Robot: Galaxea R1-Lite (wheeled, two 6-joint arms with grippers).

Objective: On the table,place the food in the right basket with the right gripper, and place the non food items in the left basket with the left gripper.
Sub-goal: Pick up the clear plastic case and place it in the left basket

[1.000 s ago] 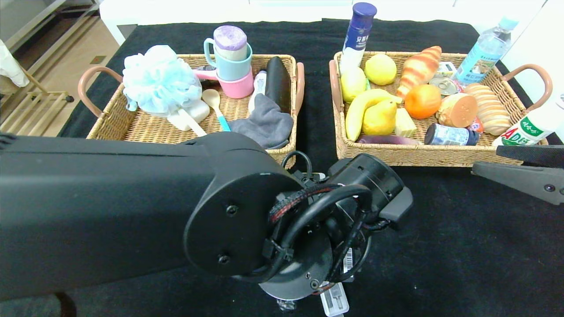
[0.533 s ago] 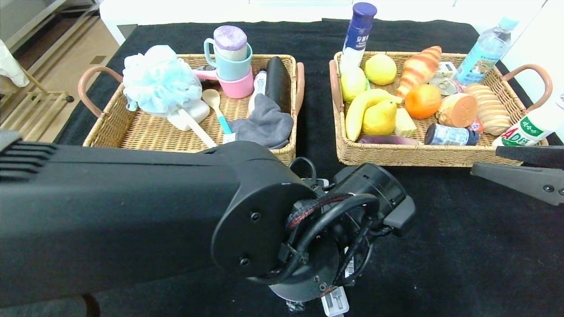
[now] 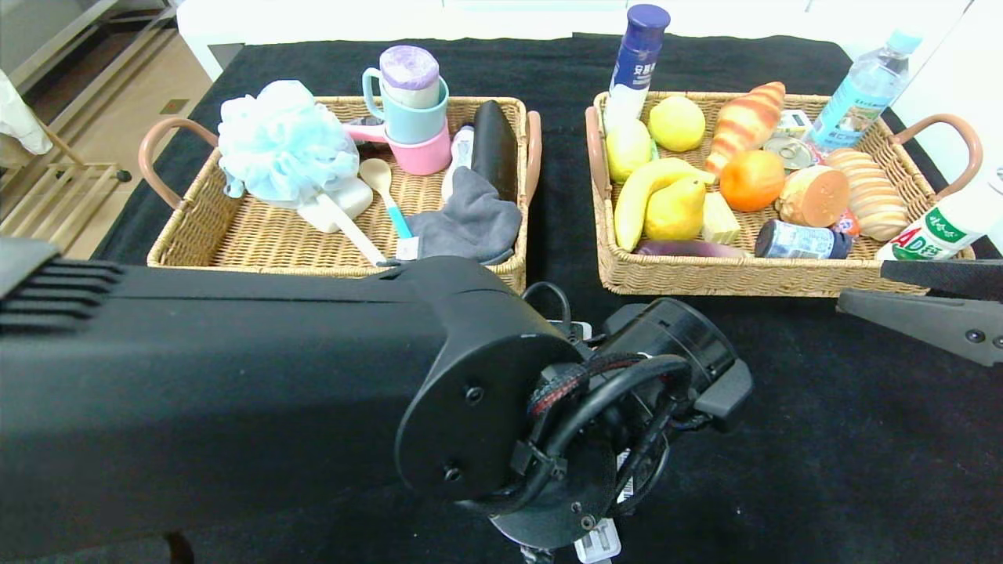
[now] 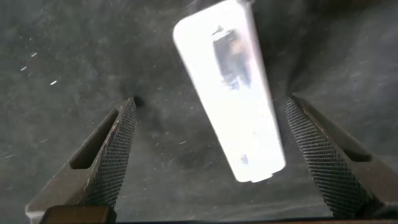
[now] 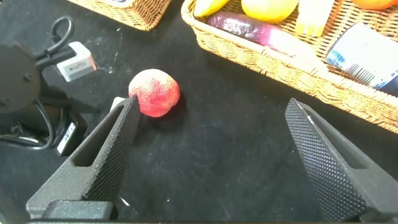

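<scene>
Fingers of the left gripper [image 4: 211,152] stand wide apart around the compass case [image 4: 231,90] lying on the counter [image 4: 56,56], mostly hidden under the arm in the head view. The right gripper [image 5: 211,155], likewise open, hovers well away from the peach [image 5: 155,93], unseen from the head.

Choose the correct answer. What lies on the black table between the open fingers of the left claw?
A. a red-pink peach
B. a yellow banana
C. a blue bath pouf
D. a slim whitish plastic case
D: the left wrist view shows the slim whitish plastic case lying on the table between the spread fingers of the left claw.
</scene>
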